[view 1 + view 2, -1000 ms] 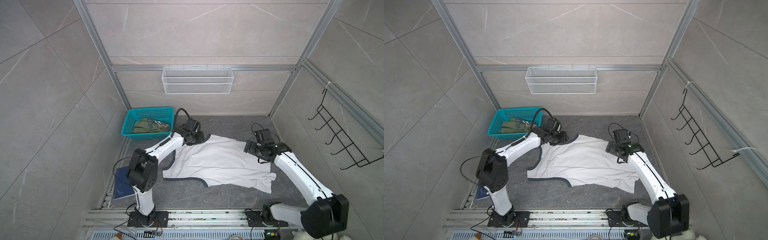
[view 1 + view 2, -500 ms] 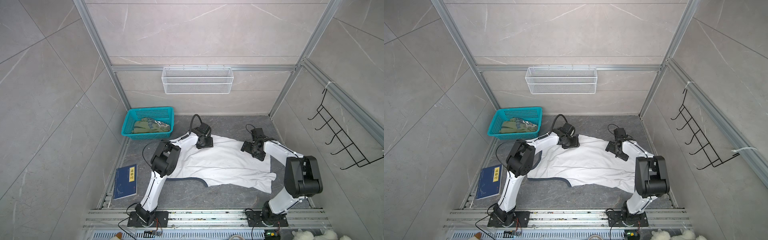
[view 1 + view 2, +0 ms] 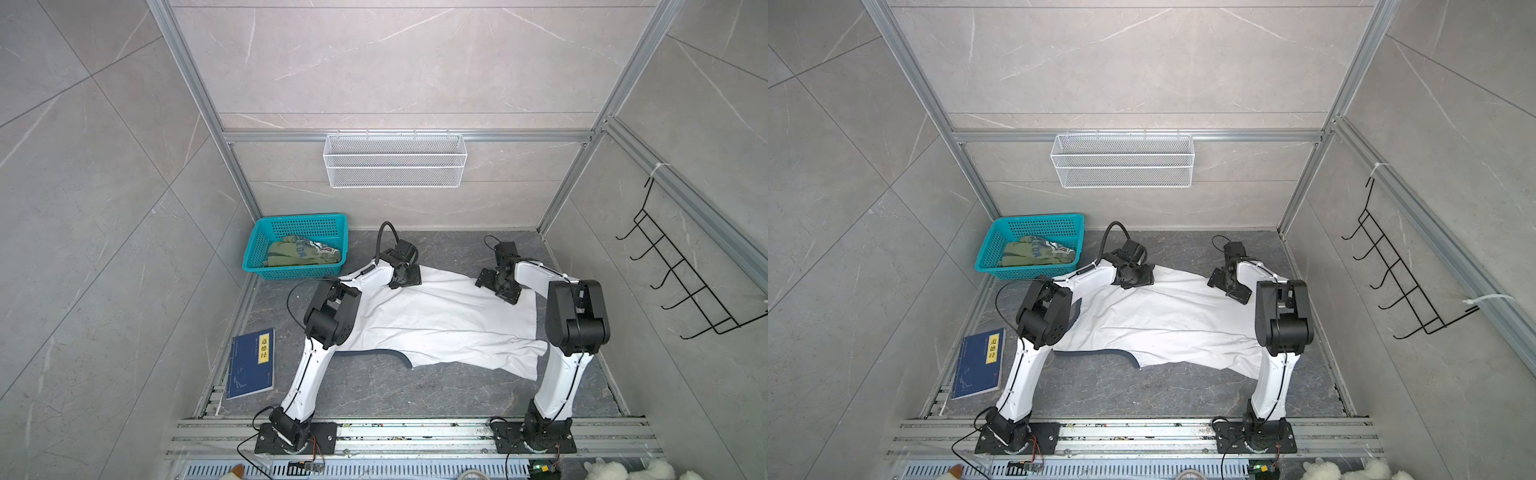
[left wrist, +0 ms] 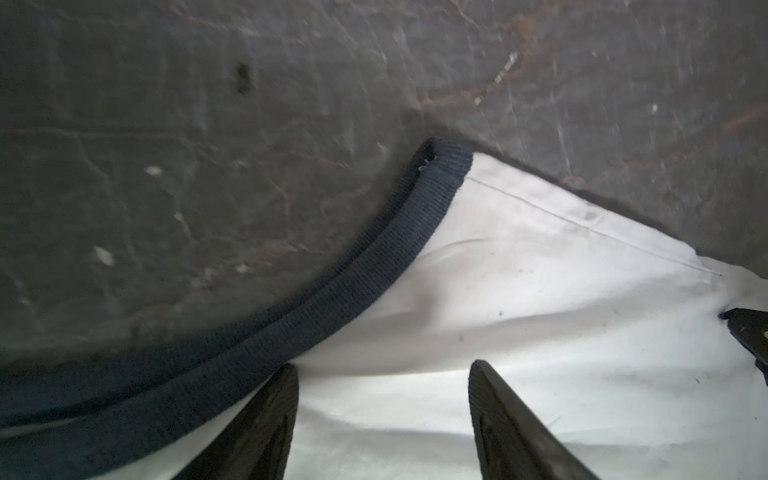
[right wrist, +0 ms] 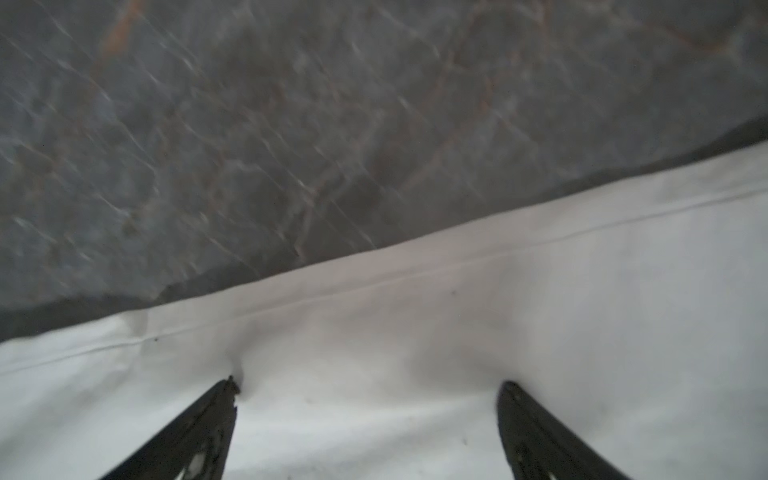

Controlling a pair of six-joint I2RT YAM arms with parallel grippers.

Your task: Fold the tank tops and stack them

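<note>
The white tank top (image 3: 436, 324) with navy trim lies spread on the dark table in both top views (image 3: 1163, 324). My left gripper (image 3: 405, 277) rests on its far left corner. In the left wrist view its open jaws (image 4: 384, 365) stand on white cloth beside the navy trim (image 4: 374, 257), with nothing pinched between them. My right gripper (image 3: 498, 287) sits on the far right edge. In the right wrist view it is open (image 5: 370, 386), tips pressing into the cloth near the hem. The olive tank top (image 3: 303, 252) lies crumpled in the teal basket (image 3: 297, 218).
A dark blue book (image 3: 251, 363) lies at the left edge of the table. A white wire basket (image 3: 395, 160) hangs on the back wall and a black hook rack (image 3: 685, 286) on the right wall. Both arms' elbows rise over the top's left and right sides.
Both grippers have shifted a little toward each other along the top's far edge, and both elbows have swung inward and forward. The left jaws have widened slightly. The book is now uncovered.
</note>
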